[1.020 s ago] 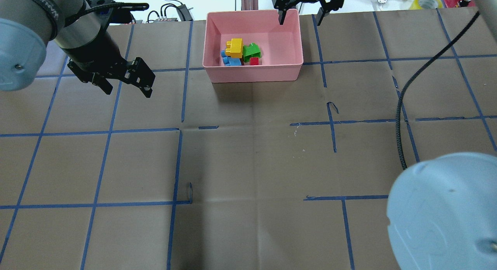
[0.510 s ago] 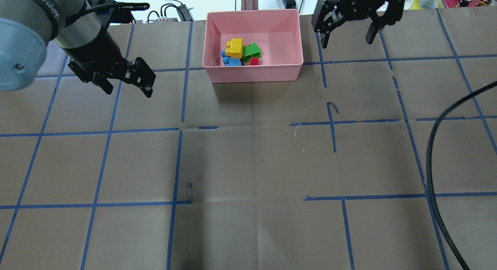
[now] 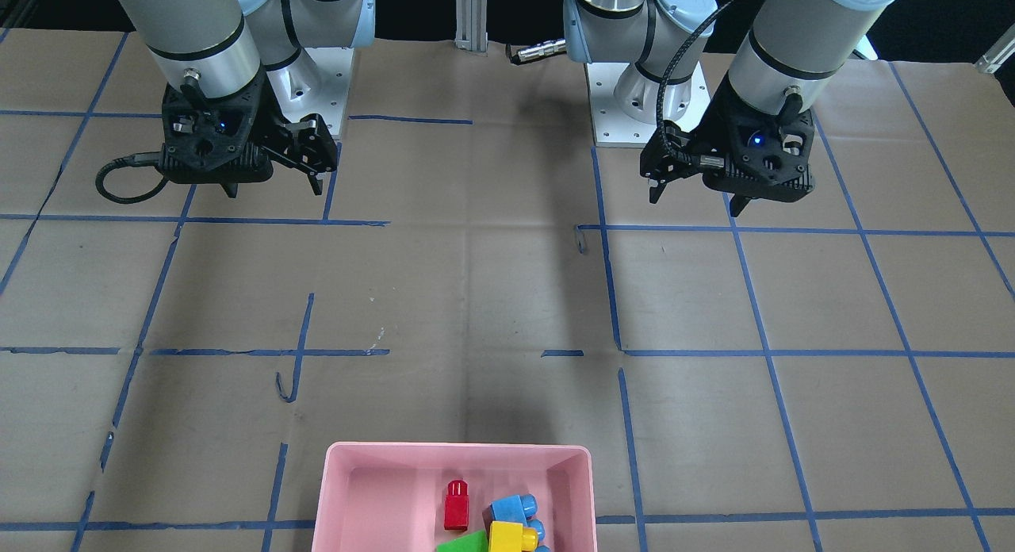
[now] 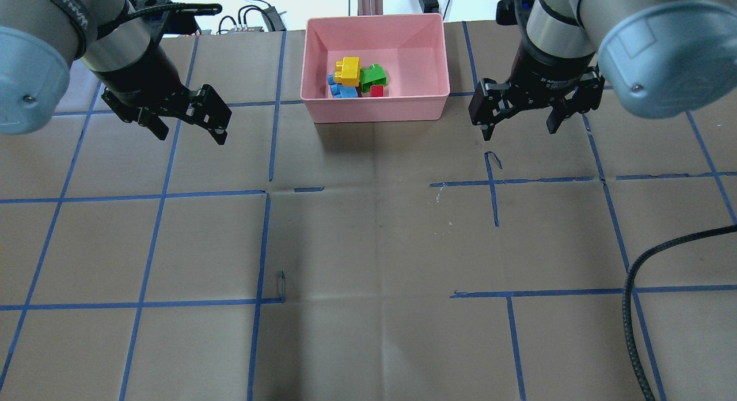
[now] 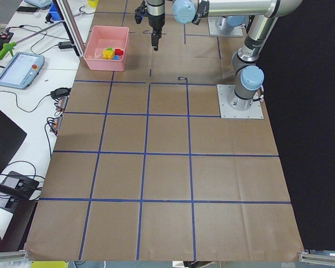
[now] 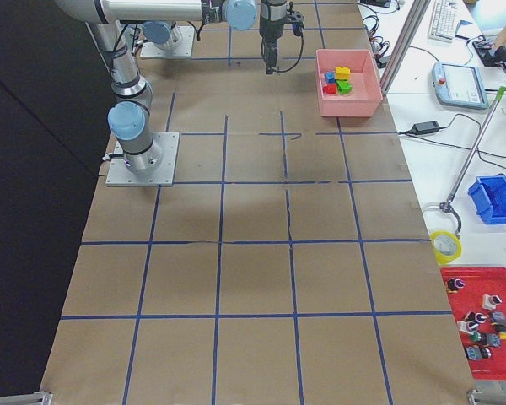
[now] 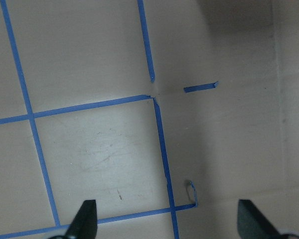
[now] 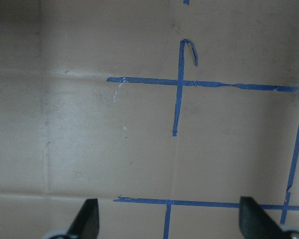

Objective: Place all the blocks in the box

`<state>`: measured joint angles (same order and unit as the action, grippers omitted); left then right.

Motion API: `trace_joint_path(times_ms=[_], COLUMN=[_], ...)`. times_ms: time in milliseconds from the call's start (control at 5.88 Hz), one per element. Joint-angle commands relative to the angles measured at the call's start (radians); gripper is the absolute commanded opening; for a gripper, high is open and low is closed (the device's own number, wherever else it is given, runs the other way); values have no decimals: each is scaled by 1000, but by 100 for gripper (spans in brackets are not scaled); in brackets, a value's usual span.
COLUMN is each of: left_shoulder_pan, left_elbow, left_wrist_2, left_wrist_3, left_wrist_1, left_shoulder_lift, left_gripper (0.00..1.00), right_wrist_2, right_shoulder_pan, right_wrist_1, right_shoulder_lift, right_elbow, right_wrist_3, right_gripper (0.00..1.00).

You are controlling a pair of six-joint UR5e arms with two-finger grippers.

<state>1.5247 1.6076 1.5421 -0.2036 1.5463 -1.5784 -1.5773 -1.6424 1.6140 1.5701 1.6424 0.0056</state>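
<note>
The pink box (image 4: 377, 110) stands at the table's far middle edge. In it lie the yellow block (image 4: 348, 70), green block (image 4: 374, 75), red block (image 4: 377, 91) and blue block (image 4: 343, 91), bunched together. The front-facing view shows the box (image 3: 341, 496) with the same blocks at its bottom edge. My left gripper (image 4: 189, 133) is open and empty, left of the box. My right gripper (image 4: 519, 130) is open and empty, right of the box. Both wrist views show only taped paper between open fingertips (image 7: 84, 219) (image 8: 87, 219).
Brown paper with blue tape lines covers the table. A black cable (image 4: 633, 309) hangs over the near right. Cables and devices lie beyond the far edge. A red parts tray (image 6: 481, 316) and a tape roll (image 6: 445, 245) sit on the side bench.
My right gripper has moved from above the box's far right corner, rightward and back toward the robot, to beside the box's right front. The left arm and blocks have not moved.
</note>
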Motion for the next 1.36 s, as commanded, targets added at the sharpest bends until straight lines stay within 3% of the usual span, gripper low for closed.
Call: trace_joint_path(times_ms=[0,850,1190], left_shoulder_pan=[11,32,31], left_elbow=[0,-3,-3], left_wrist_2=[1,6,4], left_wrist_3=[6,6,6], left_wrist_1=[-2,-11,-11], left_shoulder_lift=[0,-2,-2], left_gripper=[99,99,99], right_wrist_2=[-3,-3,-44], right_shoulder_pan=[-1,0,1], right_wrist_1=[1,-16,-16], right_shoulder_lift=[17,60,68], right_elbow=[13,14,13], right_wrist_3=[1,-6,-13], right_gripper=[100,100,100])
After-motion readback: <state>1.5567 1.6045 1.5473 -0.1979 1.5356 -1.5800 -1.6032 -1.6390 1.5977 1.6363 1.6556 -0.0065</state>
